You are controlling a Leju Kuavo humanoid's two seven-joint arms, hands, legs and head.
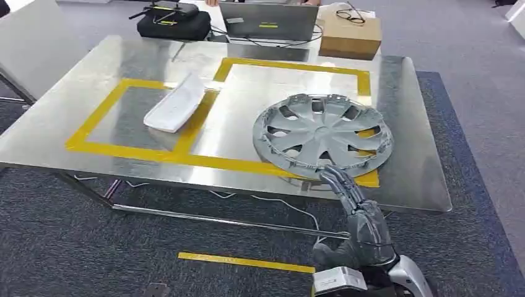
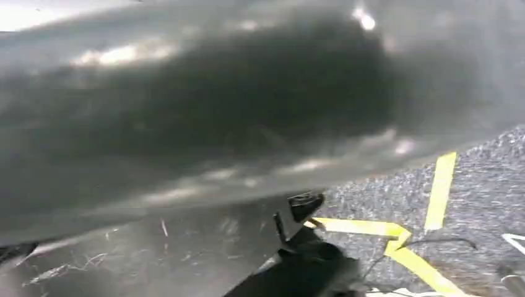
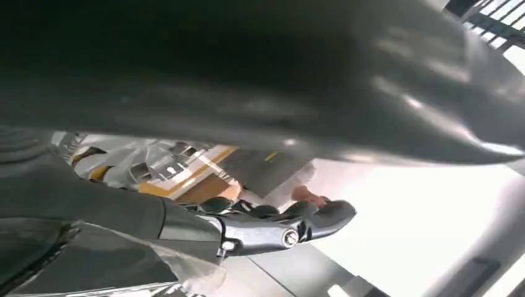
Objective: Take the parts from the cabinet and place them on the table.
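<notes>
Table: a shiny metal table (image 1: pixel 80 117) stands on grey carpet, with yellow tape (image 1: pixel 127 151) marking two boxes on its top, a smaller one on the left and a bigger one on the right.
Wheel cover: the round grey wheel cover (image 1: pixel 322 135) lies flat in the bigger box, near the front edge of the table. Its front rim sits over the yellow line there.
White part: a long white part (image 1: pixel 175 103) lies tilted across the tape line between the two boxes, well apart from the wheel cover.
Right hand: the right hand (image 1: pixel 359 213) reaches up from below, and its fingers (image 1: pixel 337 180) touch the front rim of the wheel cover. They look stretched out, but I cannot tell if they grip the rim or just rest on it.
Left hand: the left wrist view is mostly a blurry grey shape, so I cannot tell how that hand is.
Open room: the left part of the bigger box is bare, and so is the strip along the right edge of the table.
Far edge: a black bag (image 1: pixel 173 23), a laptop (image 1: pixel 268 20) and a brown box (image 1: pixel 350 36) with glasses (image 1: pixel 350 16) on top sit just past the back edge.
Floor: a short yellow strip (image 1: pixel 246 262) lies on the carpet in front of the table.
</notes>
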